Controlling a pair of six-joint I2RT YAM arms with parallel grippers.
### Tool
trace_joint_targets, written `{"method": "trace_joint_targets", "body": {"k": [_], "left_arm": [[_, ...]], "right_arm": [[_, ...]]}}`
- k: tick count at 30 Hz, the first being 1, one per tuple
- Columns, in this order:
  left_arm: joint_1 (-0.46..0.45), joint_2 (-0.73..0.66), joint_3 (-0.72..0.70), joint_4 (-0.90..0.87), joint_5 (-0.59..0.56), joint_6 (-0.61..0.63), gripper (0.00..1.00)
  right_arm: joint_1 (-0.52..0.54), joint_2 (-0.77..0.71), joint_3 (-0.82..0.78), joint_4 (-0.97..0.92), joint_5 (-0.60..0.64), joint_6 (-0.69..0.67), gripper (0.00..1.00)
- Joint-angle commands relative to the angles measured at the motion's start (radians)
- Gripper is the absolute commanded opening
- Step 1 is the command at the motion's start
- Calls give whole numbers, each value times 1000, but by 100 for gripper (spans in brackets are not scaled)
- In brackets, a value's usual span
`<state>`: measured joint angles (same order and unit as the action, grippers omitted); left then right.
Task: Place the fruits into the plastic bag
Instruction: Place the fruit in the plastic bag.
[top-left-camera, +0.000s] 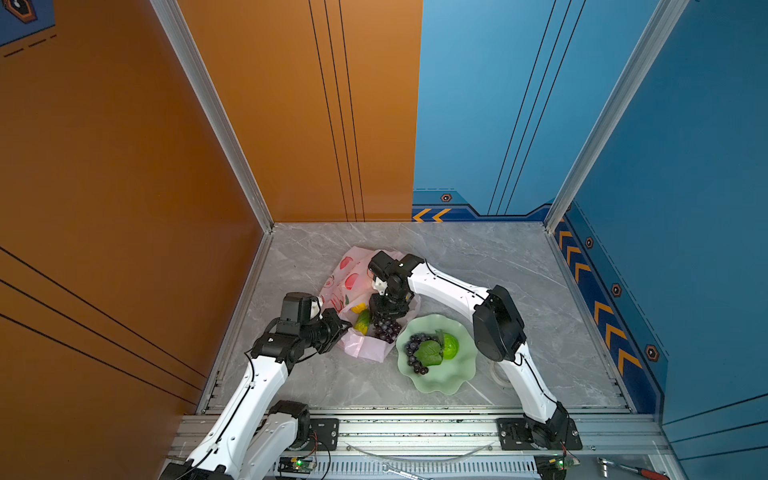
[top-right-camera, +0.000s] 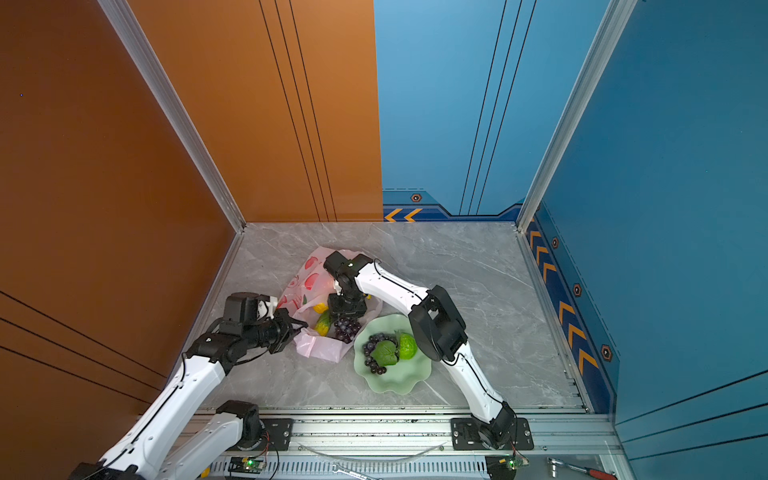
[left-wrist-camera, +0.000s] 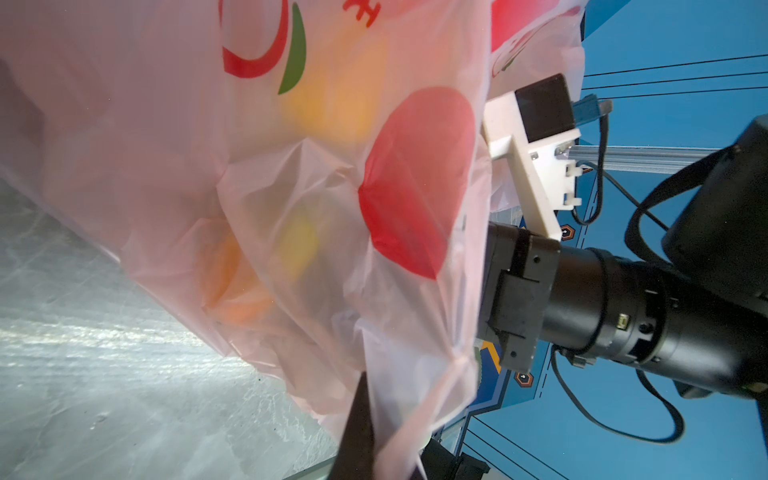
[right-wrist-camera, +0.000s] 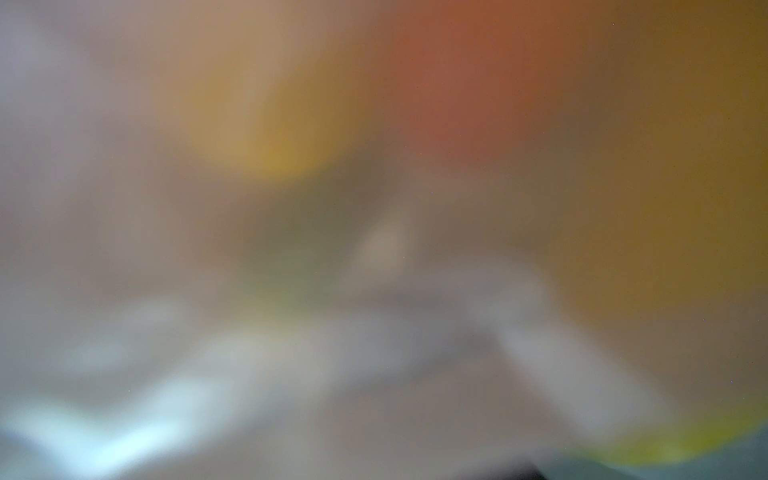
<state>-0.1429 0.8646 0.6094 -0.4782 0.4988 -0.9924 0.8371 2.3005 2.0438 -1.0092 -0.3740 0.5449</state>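
A: How is the bag (top-left-camera: 353, 270) held open?
B: Its edge is clamped by the left claw (top-left-camera: 340, 328), closed tight on the film. It lies on the table (top-left-camera: 478, 257), just beside the plate (top-left-camera: 440, 388); a yellow fruit (top-left-camera: 358, 308) is seen inside.
A: And the grapes (top-left-camera: 387, 331)?
B: They are at the mouth, right under the right claw (top-left-camera: 387, 312). Whether it is apart cannot be told; its wrist view is blurred. The bunch should be released only once well inside, with the edge held high.
A: What remains?
B: On the plate, a second bunch (top-left-camera: 415, 355) and a green ball (top-left-camera: 451, 347) are to be fetched.
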Motion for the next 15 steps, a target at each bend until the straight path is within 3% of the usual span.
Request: {"method": "trace_joint_targets", "body": {"k": [1,6,9,15], "left_arm": [[9,3,7,7,15,5,0],[11,5,3,10,17,5,0],[12,5,3,12,18,5,0],[14,9,10,18,20,1,0]], "right_arm": [[3,-12,-16,0,29,-11,68],[6,-25,-14,0,43,-14,84],[6,-41,-11,0,61,-21,100],[4,-104,6,-3,123,-33,100]]}}
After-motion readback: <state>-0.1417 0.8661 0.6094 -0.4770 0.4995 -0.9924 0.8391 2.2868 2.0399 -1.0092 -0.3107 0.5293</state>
